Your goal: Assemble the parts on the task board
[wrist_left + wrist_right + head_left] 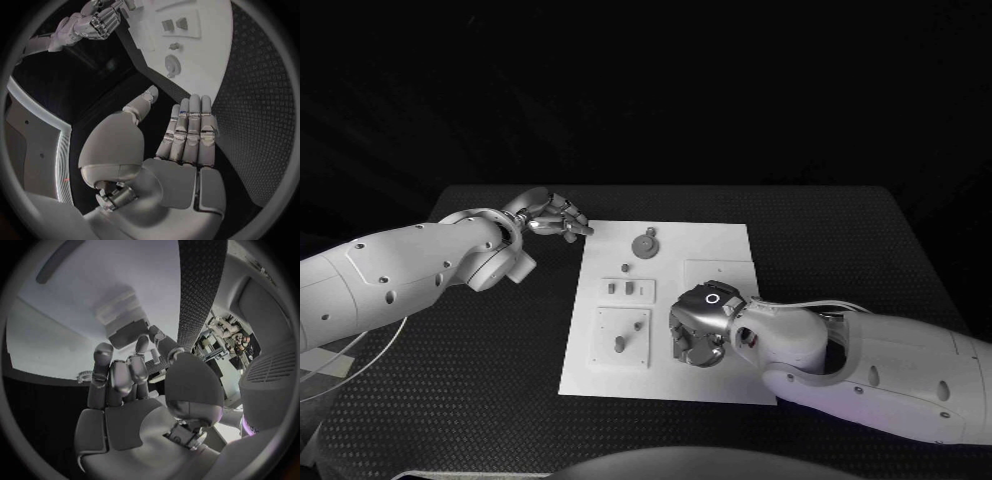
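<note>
A black table (473, 380) holds a white task board (718, 250) at its middle, with small grey parts (620, 343) standing on it. The left hand (554, 215) hovers off the board's far left corner, fingers spread, holding nothing. The right hand (697, 325) rests over the board's near right, fingers curled; its grip cannot be told.

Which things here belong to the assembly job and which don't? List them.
Job: task board; round part at its far end; small parts mid-board; peg part near end; right hand over the board; left hand.
Bystanders: black table; cable.
</note>
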`<move>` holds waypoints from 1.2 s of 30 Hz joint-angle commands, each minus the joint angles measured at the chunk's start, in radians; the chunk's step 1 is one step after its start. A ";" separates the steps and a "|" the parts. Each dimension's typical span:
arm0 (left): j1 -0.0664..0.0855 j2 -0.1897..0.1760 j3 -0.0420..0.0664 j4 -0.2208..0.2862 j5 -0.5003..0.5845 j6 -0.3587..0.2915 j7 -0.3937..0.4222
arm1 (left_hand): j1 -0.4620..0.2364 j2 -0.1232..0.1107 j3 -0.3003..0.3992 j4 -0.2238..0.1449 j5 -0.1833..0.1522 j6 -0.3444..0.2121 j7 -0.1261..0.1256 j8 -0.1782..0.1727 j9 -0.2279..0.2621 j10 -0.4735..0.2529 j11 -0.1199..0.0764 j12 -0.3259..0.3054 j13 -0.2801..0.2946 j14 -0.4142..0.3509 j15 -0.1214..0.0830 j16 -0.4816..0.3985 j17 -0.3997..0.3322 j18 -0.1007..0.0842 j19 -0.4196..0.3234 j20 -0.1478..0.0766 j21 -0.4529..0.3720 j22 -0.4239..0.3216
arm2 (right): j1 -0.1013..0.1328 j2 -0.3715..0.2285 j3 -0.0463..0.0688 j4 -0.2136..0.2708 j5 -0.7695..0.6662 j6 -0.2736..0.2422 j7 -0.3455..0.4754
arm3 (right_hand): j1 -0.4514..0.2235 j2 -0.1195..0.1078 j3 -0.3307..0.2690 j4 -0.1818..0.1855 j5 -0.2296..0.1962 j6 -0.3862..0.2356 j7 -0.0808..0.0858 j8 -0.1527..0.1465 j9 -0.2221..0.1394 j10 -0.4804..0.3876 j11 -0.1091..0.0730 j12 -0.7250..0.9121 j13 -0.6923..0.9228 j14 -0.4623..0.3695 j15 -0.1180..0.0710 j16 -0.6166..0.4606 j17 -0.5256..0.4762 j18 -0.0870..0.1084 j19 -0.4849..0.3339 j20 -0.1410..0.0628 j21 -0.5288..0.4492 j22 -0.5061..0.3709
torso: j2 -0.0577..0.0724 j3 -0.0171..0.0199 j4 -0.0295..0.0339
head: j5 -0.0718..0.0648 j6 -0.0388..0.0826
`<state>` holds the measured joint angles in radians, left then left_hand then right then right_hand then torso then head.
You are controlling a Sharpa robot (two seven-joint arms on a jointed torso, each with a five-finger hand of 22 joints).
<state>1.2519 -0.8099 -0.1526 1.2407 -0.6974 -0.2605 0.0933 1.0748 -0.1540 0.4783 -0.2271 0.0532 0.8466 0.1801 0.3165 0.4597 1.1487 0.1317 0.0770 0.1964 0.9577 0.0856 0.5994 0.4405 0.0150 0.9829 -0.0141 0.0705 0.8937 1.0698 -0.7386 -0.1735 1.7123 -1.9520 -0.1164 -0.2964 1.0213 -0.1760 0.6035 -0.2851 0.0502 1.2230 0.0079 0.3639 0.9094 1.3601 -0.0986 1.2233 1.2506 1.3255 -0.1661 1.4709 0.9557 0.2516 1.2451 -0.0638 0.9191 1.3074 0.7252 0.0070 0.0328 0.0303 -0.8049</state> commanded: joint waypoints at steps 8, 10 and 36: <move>0.001 0.000 0.000 0.002 0.001 0.009 0.002 | -0.008 0.002 0.002 0.006 -0.003 0.007 -0.001 0.007 0.000 0.009 0.000 -0.002 0.002 0.008 -0.001 -0.007 0.002 0.016 0.000 0.000 0.001 -0.002 | -0.003 0.000 0.001 -0.033 0.056 0.070 0.011 | -0.037 -0.052 0.005 0.042 0.002 -0.019 0.004 -0.024 0.010 -0.042 0.007 -0.076 -0.060 -0.017 0.010 -0.012 -0.044 0.010 -0.006 0.012 -0.005 0.015 | 0.000 0.0001 -0.0004 | 0.001 -0.003; 0.001 0.000 0.000 0.002 0.001 0.008 0.002 | -0.008 0.002 0.002 0.006 -0.003 0.007 -0.001 0.006 0.000 0.009 0.000 -0.002 0.002 0.008 -0.001 -0.007 0.003 0.016 0.000 0.000 0.001 -0.002 | -0.004 0.000 0.001 -0.036 0.060 0.072 0.012 | -0.040 -0.058 0.008 0.052 0.002 -0.026 0.008 -0.034 0.010 -0.061 0.010 -0.107 -0.085 -0.022 0.011 -0.018 -0.059 0.010 -0.009 0.013 -0.008 0.014 | 0.000 0.0001 -0.0004 | 0.001 -0.003; 0.001 0.002 0.000 0.000 0.001 0.007 0.001 | -0.008 0.001 0.002 0.006 -0.003 0.006 -0.001 0.006 -0.001 0.008 0.000 -0.003 0.001 0.007 -0.001 -0.009 0.005 0.015 -0.001 0.001 0.001 -0.002 | 0.001 -0.097 0.030 0.041 0.278 -0.291 -0.036 | -0.122 -0.117 -0.016 0.168 0.002 -0.084 0.040 -0.135 -0.043 -0.100 0.038 -0.160 -0.129 -0.035 0.009 -0.033 -0.094 0.010 -0.018 0.008 -0.019 0.012 | 0.000 -0.0003 -0.0009 | -0.006 0.008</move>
<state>1.2521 -0.8098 -0.1526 1.2390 -0.6976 -0.2602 0.0905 1.0749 -0.1539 0.4784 -0.2271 0.0532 0.8466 0.1800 0.3165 0.4597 1.1487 0.1317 0.0770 0.1963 0.9578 0.0856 0.5956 0.4443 0.0151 0.9829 -0.0141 0.0705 0.8930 1.0699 -0.8296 -0.1443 1.7424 -1.7878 -0.2754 -0.2911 0.9118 -0.2964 0.5887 -0.1247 0.0544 1.1602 0.0374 0.2342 0.8702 1.2595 -0.0658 1.0675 1.1229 1.2960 -0.1583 1.4419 0.8635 0.2411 1.2322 -0.0516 0.9039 1.3074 0.7248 0.0069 0.0322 0.0250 -0.7982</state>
